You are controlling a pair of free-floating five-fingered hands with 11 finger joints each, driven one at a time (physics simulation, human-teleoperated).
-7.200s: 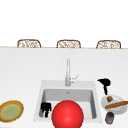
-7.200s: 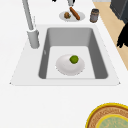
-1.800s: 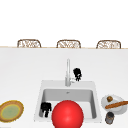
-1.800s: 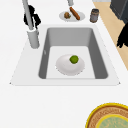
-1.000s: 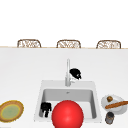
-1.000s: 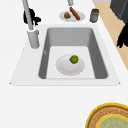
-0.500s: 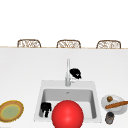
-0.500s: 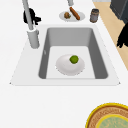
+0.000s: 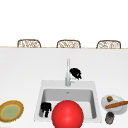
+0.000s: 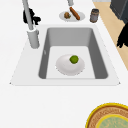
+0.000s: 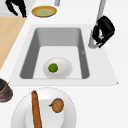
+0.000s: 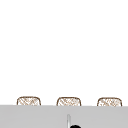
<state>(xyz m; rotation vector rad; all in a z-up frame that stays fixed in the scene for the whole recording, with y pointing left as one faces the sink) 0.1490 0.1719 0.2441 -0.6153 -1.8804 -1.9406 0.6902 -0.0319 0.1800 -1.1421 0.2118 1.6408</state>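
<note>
Your right hand (image 9: 75,73) had moved from the plate side to the faucet (image 9: 67,72), fingers curled beside its stem; whether they gripped it, you couldn't tell. Left hand (image 9: 45,109) idled.

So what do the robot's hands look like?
Both hands are plain glossy black and shaped like a person's. The right hand floats beside the faucet, and the left hand by the sink's front left. No arms, sleeves, cables or markings show; each ends at the wrist.
</note>
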